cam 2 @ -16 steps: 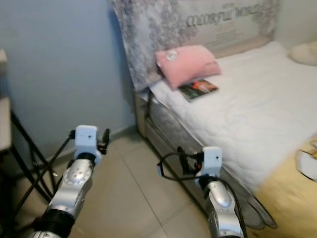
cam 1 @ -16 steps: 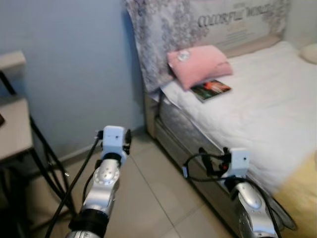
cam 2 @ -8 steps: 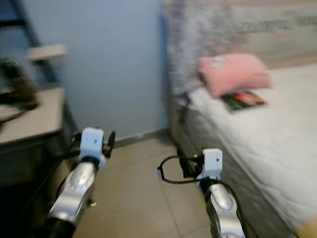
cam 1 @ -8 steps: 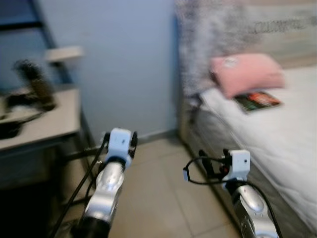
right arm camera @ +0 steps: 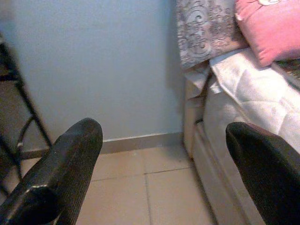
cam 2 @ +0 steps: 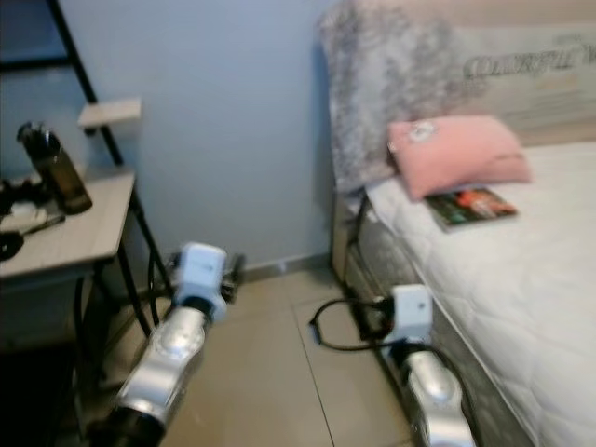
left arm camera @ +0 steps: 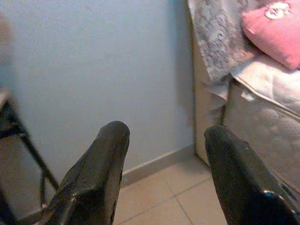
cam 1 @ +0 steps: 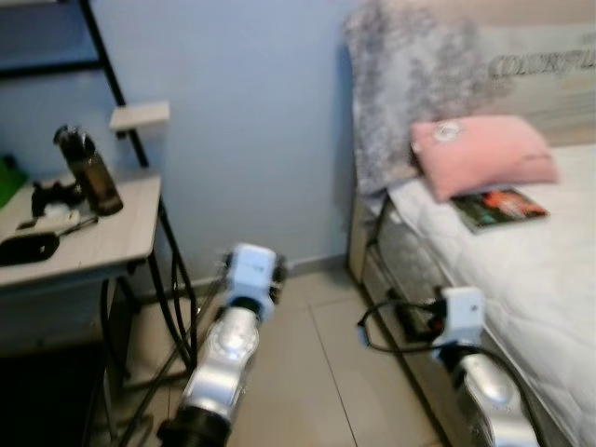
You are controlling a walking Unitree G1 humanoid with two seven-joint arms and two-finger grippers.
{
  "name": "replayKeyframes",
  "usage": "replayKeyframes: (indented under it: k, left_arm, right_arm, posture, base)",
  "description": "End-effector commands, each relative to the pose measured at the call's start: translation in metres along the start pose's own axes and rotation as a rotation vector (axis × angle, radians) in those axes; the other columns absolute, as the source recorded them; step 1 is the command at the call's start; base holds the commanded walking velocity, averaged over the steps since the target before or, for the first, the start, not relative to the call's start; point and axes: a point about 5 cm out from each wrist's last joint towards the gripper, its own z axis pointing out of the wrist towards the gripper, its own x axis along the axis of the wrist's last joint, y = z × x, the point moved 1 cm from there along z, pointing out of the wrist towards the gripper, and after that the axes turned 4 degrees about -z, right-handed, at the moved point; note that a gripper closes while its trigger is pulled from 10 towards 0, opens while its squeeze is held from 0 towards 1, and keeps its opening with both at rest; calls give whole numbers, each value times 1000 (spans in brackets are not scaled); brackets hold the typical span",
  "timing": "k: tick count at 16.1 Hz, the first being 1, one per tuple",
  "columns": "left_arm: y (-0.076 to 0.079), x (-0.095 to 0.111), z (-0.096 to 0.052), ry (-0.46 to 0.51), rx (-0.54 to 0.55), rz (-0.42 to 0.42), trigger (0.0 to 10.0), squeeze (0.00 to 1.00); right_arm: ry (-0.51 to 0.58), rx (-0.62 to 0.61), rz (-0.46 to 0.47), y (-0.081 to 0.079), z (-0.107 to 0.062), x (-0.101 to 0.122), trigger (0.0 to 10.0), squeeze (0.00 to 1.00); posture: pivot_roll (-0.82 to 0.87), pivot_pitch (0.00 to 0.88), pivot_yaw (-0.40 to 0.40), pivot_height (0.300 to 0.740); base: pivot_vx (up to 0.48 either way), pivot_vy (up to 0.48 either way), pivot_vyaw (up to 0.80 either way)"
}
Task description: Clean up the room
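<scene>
A plain pale-blue wall (cam 1: 251, 121) ran across the far side, meeting a beige tiled floor (cam 1: 307, 372) at a light skirting. On the left stood a light-topped side table (cam 1: 102, 244) on thin black metal legs, with a small shelf (cam 1: 140, 115) on a black upright above it. On the right a bed (cam 1: 531, 279) with a white quilted mattress lay against a headboard (cam 1: 549, 74) with lettering, grey patterned fabric (cam 1: 410, 93) hanging at its near-left corner.

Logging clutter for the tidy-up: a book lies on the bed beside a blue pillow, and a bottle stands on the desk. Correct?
Not quite: the pillow is pink, as the left eye view shows. The book does lie beside it on the bed, and the bottle stands on the desk.
</scene>
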Motion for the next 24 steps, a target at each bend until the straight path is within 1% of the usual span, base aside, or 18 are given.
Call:
replayKeyframes:
  k: [1,2,3,5,6,9,10,11,14,17,20,21,22,23,24]
  left_arm:
    - [-15,2,1,7,19,4,10000,0]
    - [-17,6,3,19,33,-11,10000,0]
    - [-25,8,6,21,76,-77,10000,0]
    - [-27,8,6,29,87,-76,10000,0]
    - [-26,7,5,28,82,-75,10000,0]
    - [-28,6,4,31,72,-69,10000,0]
    - [-29,6,5,32,64,-60,10000,0]
    - [-30,8,7,32,51,-47,10000,0]
    - [-33,12,10,43,12,-18,10000,0]
    - [-28,16,13,64,-47,0,10000,0]
    - [-36,11,13,44,-22,-14,10000,0]
    - [-38,10,15,45,-32,6,10000,0]
    - [-41,10,15,46,-21,30,10000,0]
    - [-44,8,2,67,25,-47,10000,0]
    - [-33,13,-19,101,19,-94,10000,0]
  right_arm:
    - [15,16,22,-10,9,6,10000,0]
    - [19,31,25,-13,12,7,10000,0]
    - [26,44,-8,-17,16,10,10000,0]
    - [41,52,-18,-17,18,14,10000,0]
    - [43,35,-22,-12,18,15,10000,0]
    - [40,20,-25,-8,15,13,10000,0]
    - [41,13,-22,-8,14,12,10000,0]
    - [41,-19,1,-4,13,11,10000,0]
    - [36,-33,-8,-4,13,9,10000,0]
    - [44,-41,7,-4,14,9,10000,0]
    - [39,-41,-6,-4,11,7,10000,0]
    - [34,-48,-17,-3,10,5,10000,0]
    - [33,-49,-30,-2,7,5,10000,0]
    - [32,-50,-53,2,-11,1,10000,0]
    - [10,-47,-75,6,-33,-6,10000,0]
  posture:
    - [116,0,40,740]
    - [129,0,26,740]
    - [132,0,12,740]
    - [132,0,8,740]
    - [129,0,11,740]
    - [121,0,18,740]
    - [119,0,20,740]
    - [120,0,22,740]
    - [120,0,26,740]
    - [121,0,29,740]
    - [115,0,34,740]
    - [113,0,35,740]
    - [113,0,38,740]
    - [124,0,14,740]
    - [128,0,-5,740]
  base:
    - [480,0,0]
    - [480,0,0]
    - [480,0,456]
    - [480,0,600]
    - [480,0,556]
    - [480,0,513]
    - [480,0,500]
    - [480,0,469]
    - [480,0,0]
    - [480,0,0]
    - [480,0,0]
    - [480,0,0]
    - [0,0,0]
    - [0,0,0]
    - [0,0,0]
